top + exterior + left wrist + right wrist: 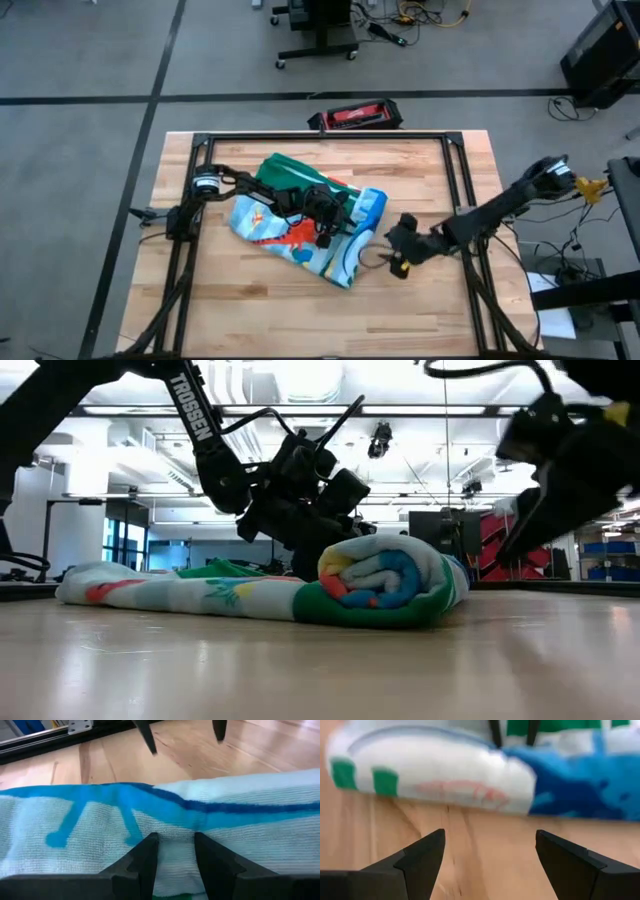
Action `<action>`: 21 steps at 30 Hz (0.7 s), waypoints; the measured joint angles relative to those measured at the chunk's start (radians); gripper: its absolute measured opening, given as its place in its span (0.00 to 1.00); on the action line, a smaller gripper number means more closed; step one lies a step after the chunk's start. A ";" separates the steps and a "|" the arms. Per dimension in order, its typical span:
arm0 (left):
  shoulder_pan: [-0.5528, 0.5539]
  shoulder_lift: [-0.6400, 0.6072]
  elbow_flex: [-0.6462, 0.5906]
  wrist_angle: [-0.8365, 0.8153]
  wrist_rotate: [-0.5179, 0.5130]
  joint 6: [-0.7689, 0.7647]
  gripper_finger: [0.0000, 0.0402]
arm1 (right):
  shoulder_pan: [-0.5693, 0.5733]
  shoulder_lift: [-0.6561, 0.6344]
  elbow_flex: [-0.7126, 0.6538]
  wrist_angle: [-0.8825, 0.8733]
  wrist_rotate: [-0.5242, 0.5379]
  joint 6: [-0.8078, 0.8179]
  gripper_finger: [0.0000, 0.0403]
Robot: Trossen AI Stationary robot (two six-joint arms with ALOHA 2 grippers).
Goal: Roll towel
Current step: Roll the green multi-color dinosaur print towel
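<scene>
The towel (290, 225), light blue-white with coloured dinosaurs and a green border, lies on the wooden table (420, 310). Its right part is rolled into a thick roll (390, 585), and the rest lies flat toward the left (150, 592). My left gripper (328, 222) is on top of the roll and shut on it (175, 840). My right gripper (385, 255) is open and empty just right of the roll, low over bare wood (490, 837), with the roll (445, 775) ahead of its fingers. My left gripper pinches a small ridge of the roll's outer layer (175, 862) between its two fingertips, which stand close together. The fingers come from above, slanting down onto the roll's top. The towel rests on the table. One layer or several, I cannot tell.
A black metal frame (330, 137) runs along the table's far edge and both sides. A red and black case (355, 115) lies on the floor just beyond the far edge. Bare wood shows on the near side of the towel (300, 320).
</scene>
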State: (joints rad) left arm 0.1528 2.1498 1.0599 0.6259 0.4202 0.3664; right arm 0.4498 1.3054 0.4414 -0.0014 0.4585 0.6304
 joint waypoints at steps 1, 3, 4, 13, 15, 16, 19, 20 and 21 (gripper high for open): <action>0.000 -0.001 0.000 -0.004 -0.001 0.005 0.29 | 0.005 0.026 -0.005 0.027 0.018 0.017 0.76; 0.000 -0.002 0.000 -0.011 -0.001 0.019 0.29 | 0.005 0.089 -0.007 0.080 0.031 0.045 0.77; 0.000 -0.006 0.000 -0.018 -0.001 0.021 0.29 | 0.004 0.124 -0.006 0.111 0.033 0.050 0.77; 0.000 -0.018 -0.002 -0.043 -0.003 0.037 0.29 | -0.042 0.342 0.064 0.283 0.052 0.004 0.84; 0.000 -0.019 -0.002 -0.048 -0.004 0.037 0.29 | -0.067 0.355 0.082 0.279 0.043 -0.022 0.85; 0.000 -0.019 -0.002 -0.050 -0.005 0.037 0.29 | -0.081 0.360 0.093 0.276 0.037 -0.045 0.85; 0.001 -0.019 -0.003 -0.054 -0.007 0.037 0.29 | -0.117 0.342 0.110 0.256 0.020 -0.114 0.83; 0.001 -0.019 -0.004 -0.055 -0.011 0.037 0.29 | -0.126 0.328 0.117 0.250 0.021 -0.138 0.83; 0.001 -0.020 -0.006 -0.055 -0.014 0.037 0.29 | -0.132 0.310 0.122 0.250 0.022 -0.163 0.82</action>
State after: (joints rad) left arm 0.1540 2.1302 1.0543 0.5704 0.4058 0.4030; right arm 0.3180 1.6154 0.5636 0.2485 0.4801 0.4676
